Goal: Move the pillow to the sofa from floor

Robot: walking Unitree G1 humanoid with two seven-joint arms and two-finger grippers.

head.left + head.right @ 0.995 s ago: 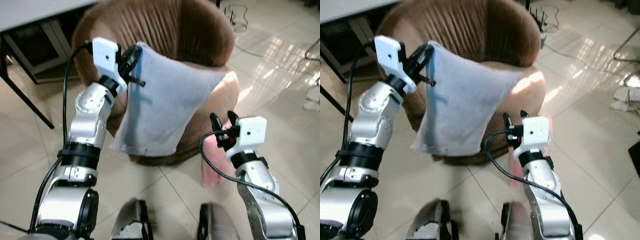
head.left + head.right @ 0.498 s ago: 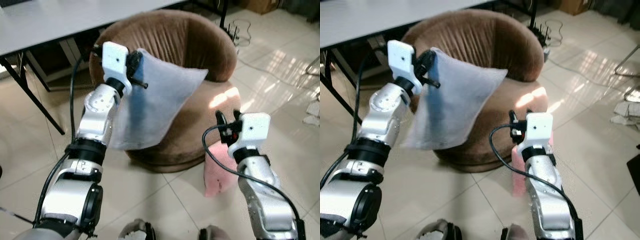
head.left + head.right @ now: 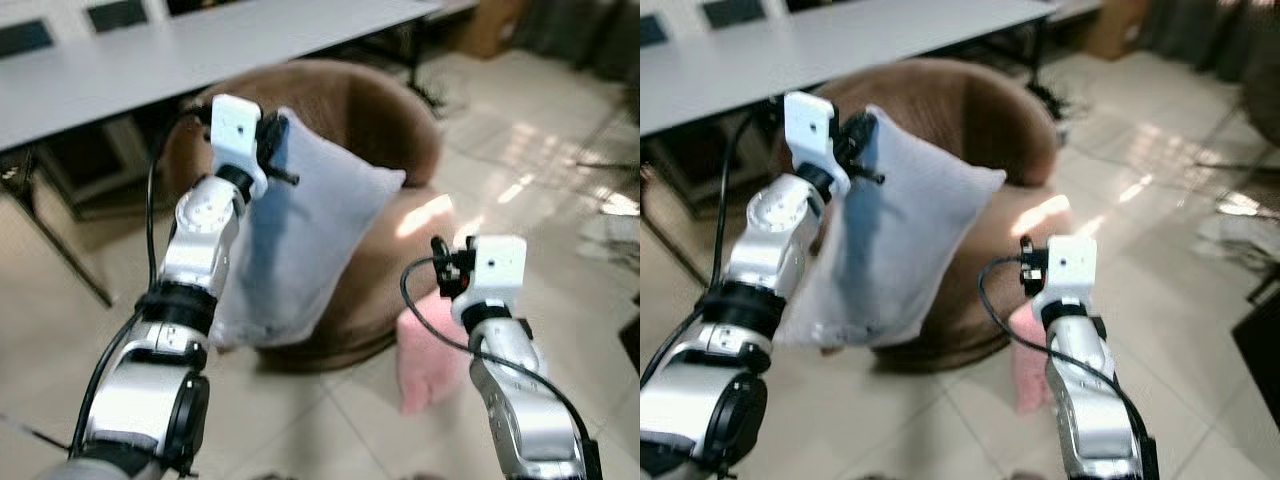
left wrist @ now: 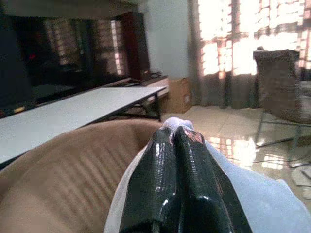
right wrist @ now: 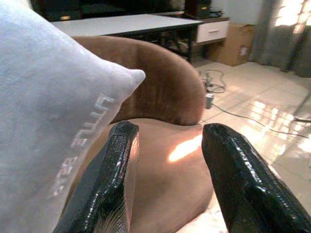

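Observation:
A pale blue-white pillow (image 3: 305, 240) hangs in the air in front of the round brown sofa chair (image 3: 370, 120). My left gripper (image 3: 272, 135) is shut on the pillow's upper corner and holds it up; in the left wrist view the two black fingers (image 4: 180, 165) pinch the white fabric (image 4: 262, 189). My right gripper (image 3: 446, 262) is raised to the right of the pillow, open and empty, with the sofa seat (image 5: 170, 170) between its fingertips (image 5: 121, 160) in its wrist view. A pink pillow (image 3: 428, 350) lies on the floor against the sofa's right side.
A long white table (image 3: 150, 50) on dark legs stands behind and left of the sofa. Cables (image 5: 214, 80) lie on the glossy tiled floor (image 3: 560, 180) to the right. A cardboard box (image 5: 238, 43) sits by the far wall.
The camera has risen and drawn back, so more of the table shows. The left gripper still holds the pillow a little higher before the sofa. The right gripper stays open.

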